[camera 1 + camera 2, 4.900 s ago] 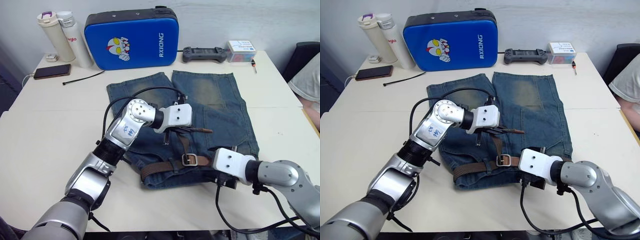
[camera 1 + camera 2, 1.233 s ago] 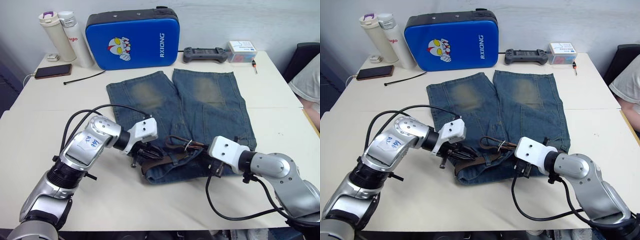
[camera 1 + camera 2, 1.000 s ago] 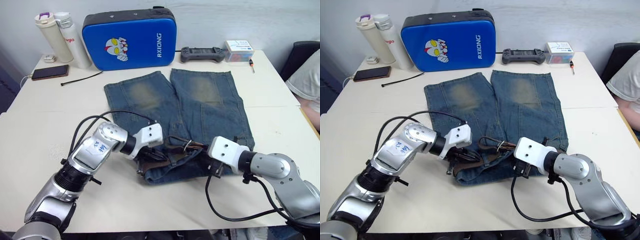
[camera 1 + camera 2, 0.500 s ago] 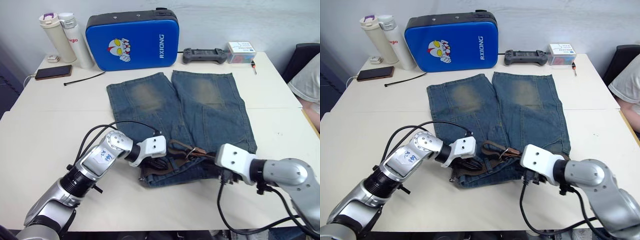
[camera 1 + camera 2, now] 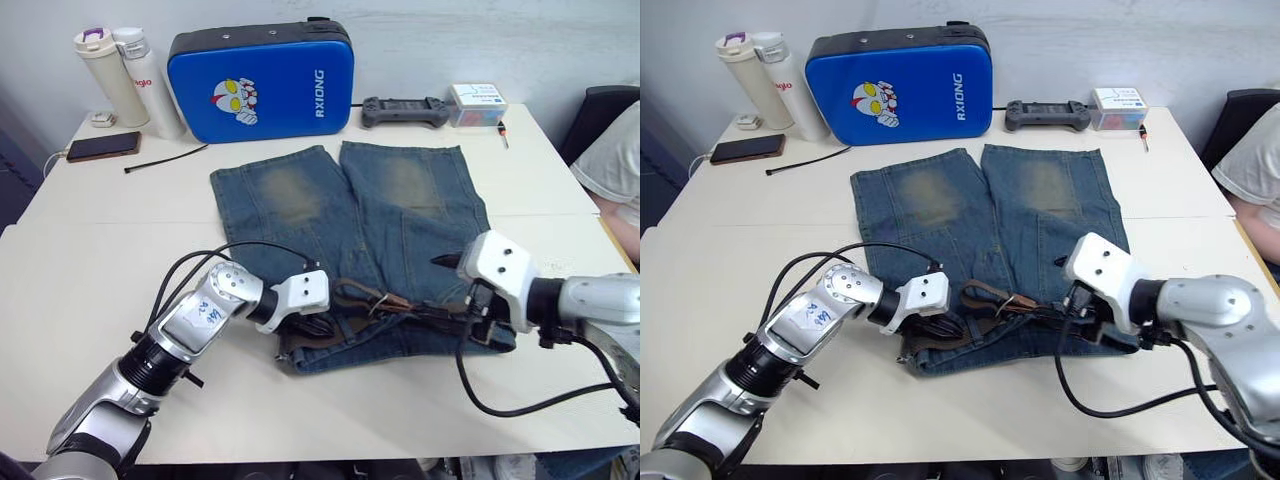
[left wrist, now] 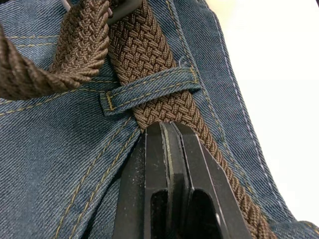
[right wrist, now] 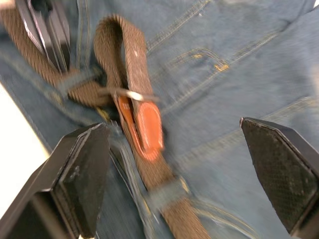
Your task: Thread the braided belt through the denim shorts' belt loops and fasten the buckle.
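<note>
Right gripper [image 7: 184, 164] is seen with its two black fingers spread wide apart, one finger pad [image 7: 84, 174] at one side, the other at the far side, nothing held between them. Denim shorts [image 7: 219, 64] are spread below, with orange stitching and seams visible. Braided belt [image 7: 122, 64] is folded into a loop on the denim, dark brown. Tan leather tip [image 7: 147, 124] is laid over the strap, just beside the silver buckle [image 7: 130, 94]. One stretch of strap is passed under a belt loop [image 7: 167, 194]. Left gripper [image 7: 47, 30] is seen with its black fingers pressed together, touching the strap near the shorts' edge. Pale table [image 7: 17, 149] is seen beside the denim.
</note>
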Robot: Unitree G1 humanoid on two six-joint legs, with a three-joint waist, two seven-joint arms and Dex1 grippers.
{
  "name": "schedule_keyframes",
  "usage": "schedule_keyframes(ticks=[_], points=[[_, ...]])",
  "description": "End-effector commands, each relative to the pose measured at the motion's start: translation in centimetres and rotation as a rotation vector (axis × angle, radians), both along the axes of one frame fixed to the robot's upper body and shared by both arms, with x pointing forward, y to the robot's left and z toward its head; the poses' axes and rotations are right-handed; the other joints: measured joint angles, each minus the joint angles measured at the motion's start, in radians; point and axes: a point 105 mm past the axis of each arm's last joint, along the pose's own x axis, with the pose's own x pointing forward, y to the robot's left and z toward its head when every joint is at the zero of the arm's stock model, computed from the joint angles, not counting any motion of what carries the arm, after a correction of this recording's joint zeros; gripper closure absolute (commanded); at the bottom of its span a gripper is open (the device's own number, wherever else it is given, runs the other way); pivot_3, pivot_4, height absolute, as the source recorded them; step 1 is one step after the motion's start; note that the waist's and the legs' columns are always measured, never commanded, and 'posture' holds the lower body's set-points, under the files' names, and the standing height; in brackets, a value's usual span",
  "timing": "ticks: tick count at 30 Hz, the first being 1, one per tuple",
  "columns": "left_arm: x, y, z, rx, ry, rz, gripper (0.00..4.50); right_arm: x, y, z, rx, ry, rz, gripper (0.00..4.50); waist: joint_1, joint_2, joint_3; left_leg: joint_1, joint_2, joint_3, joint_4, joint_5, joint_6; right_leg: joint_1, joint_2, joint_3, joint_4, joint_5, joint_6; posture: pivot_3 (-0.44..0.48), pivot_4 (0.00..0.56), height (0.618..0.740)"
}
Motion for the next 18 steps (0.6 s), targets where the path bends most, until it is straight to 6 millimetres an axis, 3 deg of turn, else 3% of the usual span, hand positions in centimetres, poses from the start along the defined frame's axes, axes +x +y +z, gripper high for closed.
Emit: schedule_keyframes(ticks=[1, 18], points=[[-0.1, 1.3, -0.5, 0.031, 0.036, 0.064, 4.5, 0.5, 0.3, 0.2, 0.064, 0.03, -0.049, 0.06, -0.002, 0.0, 0.0, 0.0, 0.0, 0.0, 0.0, 0.0, 0.0, 0.0, 0.0, 0.0, 0.0, 0.0, 0.0, 0.0, 0.15, 0.74], [0.3, 1.6, 0.2, 0.023, 0.002, 0.12, 4.5, 1.9, 1.9, -1.8, 0.135, 0.177, -0.068, 0.06, -0.005, 0.0, 0.0, -0.001, 0.0, 0.0, -0.001, 0.0, 0.001, -0.002, 0.0, 0.0, 0.0, -0.001, -0.001, 0.0, 0.15, 0.74]])
